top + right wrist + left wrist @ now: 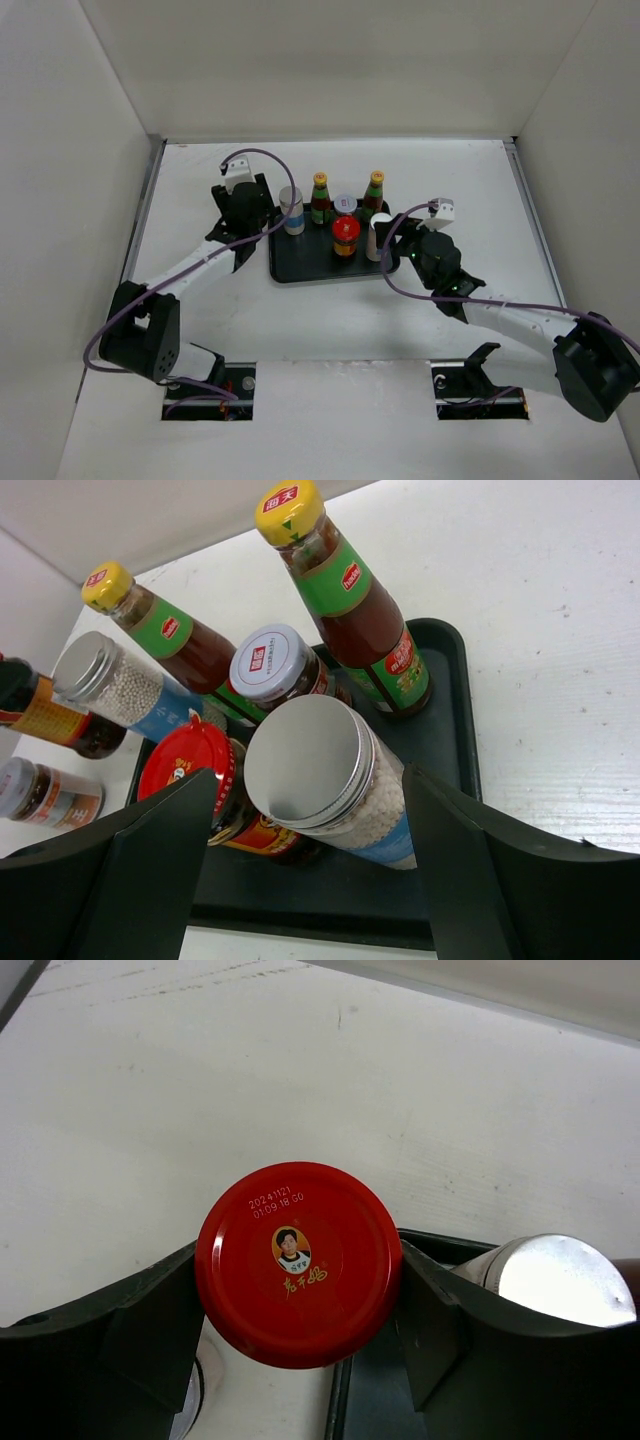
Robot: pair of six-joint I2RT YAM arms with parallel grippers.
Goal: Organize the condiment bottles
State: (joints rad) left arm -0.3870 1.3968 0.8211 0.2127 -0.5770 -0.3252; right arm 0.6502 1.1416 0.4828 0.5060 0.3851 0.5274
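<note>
A black tray [300, 272] holds two yellow-capped green-labelled bottles [320, 198] [375, 194], a white-lidded jar [345, 206], a red-lidded jar [345, 238] and two silver-lidded jars [291, 210] [377, 237]. My left gripper [248, 212] is shut on a second red-lidded jar [298, 1263] at the tray's left edge [340, 1400]; both fingers [150, 1320] press its lid. My right gripper [312, 810] is open, its fingers [150, 860] astride the near silver-lidded jar [320, 770] that stands in the tray's right part.
Another small jar [40, 792] shows left of the tray, near my left gripper. White walls enclose the table [330, 320] on three sides. The right arm's cable [400, 285] loops over the tray's right edge.
</note>
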